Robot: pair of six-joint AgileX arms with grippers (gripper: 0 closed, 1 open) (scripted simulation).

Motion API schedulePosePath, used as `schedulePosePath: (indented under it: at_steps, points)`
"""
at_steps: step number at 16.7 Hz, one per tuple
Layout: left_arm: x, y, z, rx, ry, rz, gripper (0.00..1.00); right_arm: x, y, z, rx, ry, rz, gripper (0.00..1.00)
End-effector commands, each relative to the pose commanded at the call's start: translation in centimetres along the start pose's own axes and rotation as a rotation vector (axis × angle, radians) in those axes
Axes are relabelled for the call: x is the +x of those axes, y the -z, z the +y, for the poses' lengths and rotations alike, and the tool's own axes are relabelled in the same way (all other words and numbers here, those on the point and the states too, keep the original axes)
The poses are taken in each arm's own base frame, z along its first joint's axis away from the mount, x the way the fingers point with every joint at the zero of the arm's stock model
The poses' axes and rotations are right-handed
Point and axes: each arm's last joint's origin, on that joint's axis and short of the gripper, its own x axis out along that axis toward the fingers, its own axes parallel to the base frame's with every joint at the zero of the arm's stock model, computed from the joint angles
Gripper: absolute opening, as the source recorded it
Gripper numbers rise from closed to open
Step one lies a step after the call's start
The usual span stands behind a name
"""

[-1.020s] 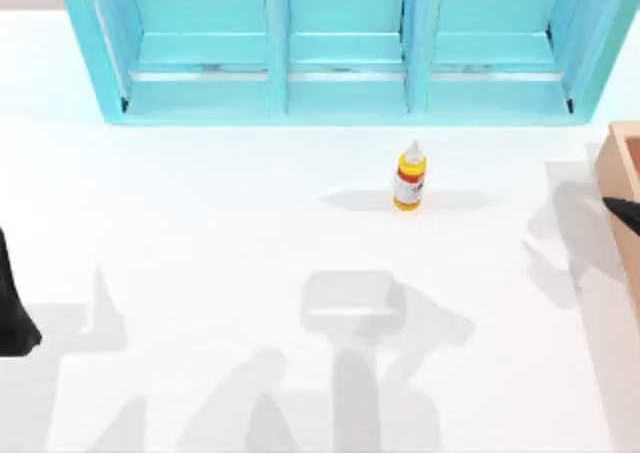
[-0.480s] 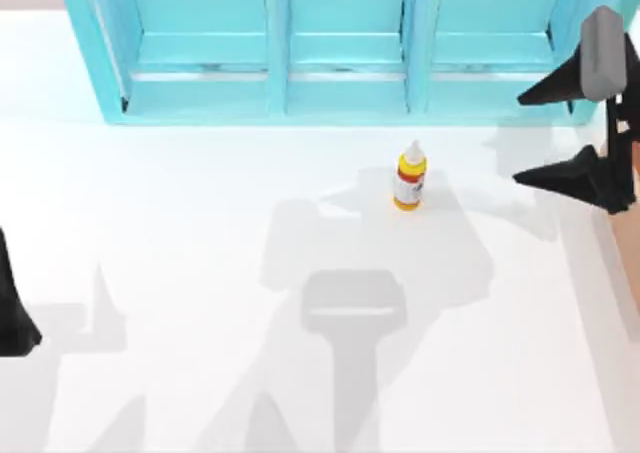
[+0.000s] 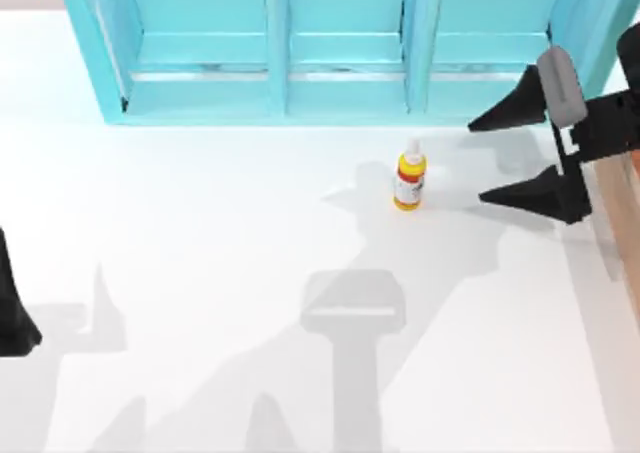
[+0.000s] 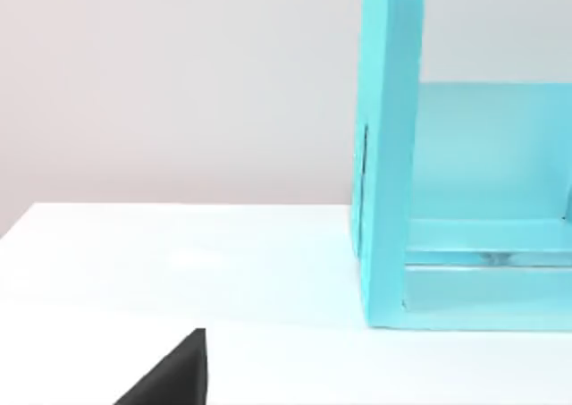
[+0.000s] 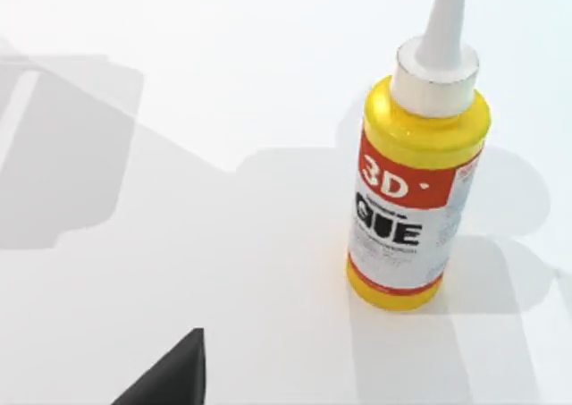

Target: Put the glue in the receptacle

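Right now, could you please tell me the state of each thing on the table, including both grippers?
glue: upright on the table, nozzle up, untouched, in front of the shelf unit.
right gripper: open, fingers pointing at the glue from the table's right, not yet around it.
left gripper: parked at the table's left edge.
receptacle: at the table's right edge, partly under the right arm.
shelf unit: standing at the back, three compartments.

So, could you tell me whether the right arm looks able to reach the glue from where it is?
Probably yes: the right claw is open beside the upright glue, with bare table between.
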Motion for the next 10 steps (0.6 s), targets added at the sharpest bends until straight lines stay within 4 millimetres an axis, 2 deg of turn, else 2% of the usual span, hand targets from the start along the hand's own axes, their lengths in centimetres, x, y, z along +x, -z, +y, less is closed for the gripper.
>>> schedulePosePath:
  at_steps: [7, 10]
  points:
    - [0.0, 0.0, 0.0, 0.0, 0.0, 0.0, 1.0, 0.0, 0.4, -0.2, 0.0, -0.001, -0.006, 1.0]
    - [0.0, 0.0, 0.0, 0.0, 0.0, 0.0, 1.0, 1.2, 0.0, -0.2, -0.002, -0.006, -0.007, 1.0]
